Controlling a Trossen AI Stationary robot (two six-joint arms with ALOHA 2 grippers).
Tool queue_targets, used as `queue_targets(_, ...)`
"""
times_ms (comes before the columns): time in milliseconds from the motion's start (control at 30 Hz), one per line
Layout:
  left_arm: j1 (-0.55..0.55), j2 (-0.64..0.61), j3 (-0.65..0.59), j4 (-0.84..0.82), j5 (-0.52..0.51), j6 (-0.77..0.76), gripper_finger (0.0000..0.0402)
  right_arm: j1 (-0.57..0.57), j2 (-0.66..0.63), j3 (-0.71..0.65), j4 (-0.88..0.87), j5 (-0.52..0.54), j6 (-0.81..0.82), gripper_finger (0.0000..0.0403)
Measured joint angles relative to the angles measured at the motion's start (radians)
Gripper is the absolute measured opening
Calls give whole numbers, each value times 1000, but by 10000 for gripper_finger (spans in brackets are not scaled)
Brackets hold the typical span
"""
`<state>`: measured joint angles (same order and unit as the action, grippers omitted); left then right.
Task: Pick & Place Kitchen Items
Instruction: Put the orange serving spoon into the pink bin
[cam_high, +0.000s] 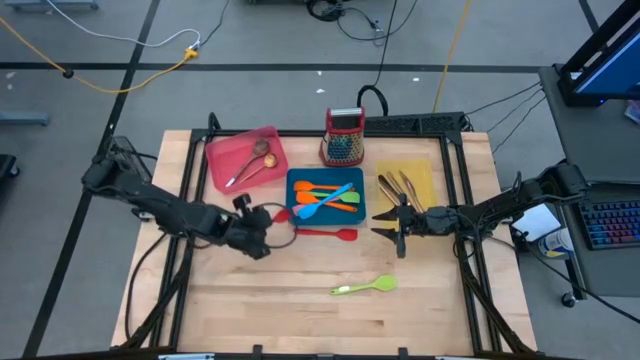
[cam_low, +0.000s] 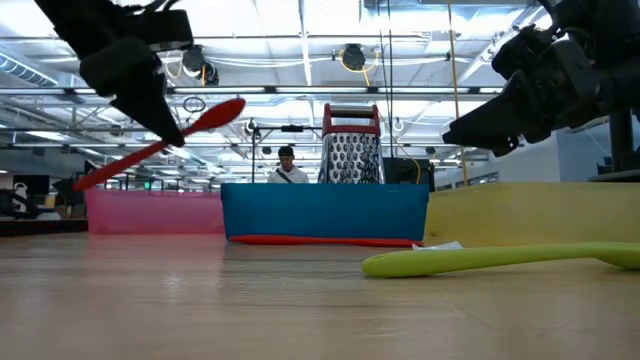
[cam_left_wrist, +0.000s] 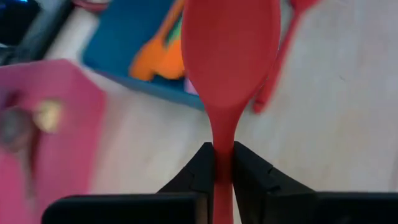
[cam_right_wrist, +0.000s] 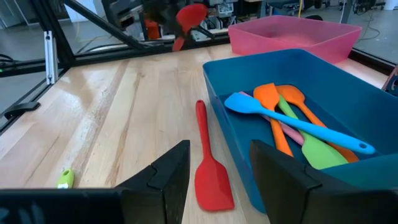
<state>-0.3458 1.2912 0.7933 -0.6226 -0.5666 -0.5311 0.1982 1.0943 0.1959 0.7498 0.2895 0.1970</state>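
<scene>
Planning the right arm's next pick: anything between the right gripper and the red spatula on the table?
Nothing visible. The right gripper is open, with the red spatula lying on bare wood just ahead, beside the blue tray wall.

Red spoon (cam_left_wrist: 229, 56); red spatula (cam_right_wrist: 209, 168); lime-green spoon (cam_high: 365, 287). Blue tray (cam_high: 292, 193) holding orange, light-blue, green and pink utensils (cam_right_wrist: 298, 121). Pink tray (cam_high: 222, 152); yellow tray (cam_high: 425, 170). Grater (cam_high: 343, 137): red frame, dotted steel face. Pale wooden table (cam_high: 300, 320).
</scene>
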Motion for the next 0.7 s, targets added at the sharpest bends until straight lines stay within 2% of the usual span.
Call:
queue_targets(167,56,-98,0,-61,-64,39,42,0,0,0,11,1,0,160)
queue_targets(300,128,-135,0,-79,-65,111,36,0,0,0,18,2,0,160)
queue_targets(433,211,-142,0,-83,-78,182,37,0,0,0,30,2,0,160)
queue_targets(567,296,-142,0,-79,-141,199,43,0,0,0,29,2,0,160)
queue_targets(700,391,-142,0,-80,-142,241,42,0,0,0,29,2,0,160)
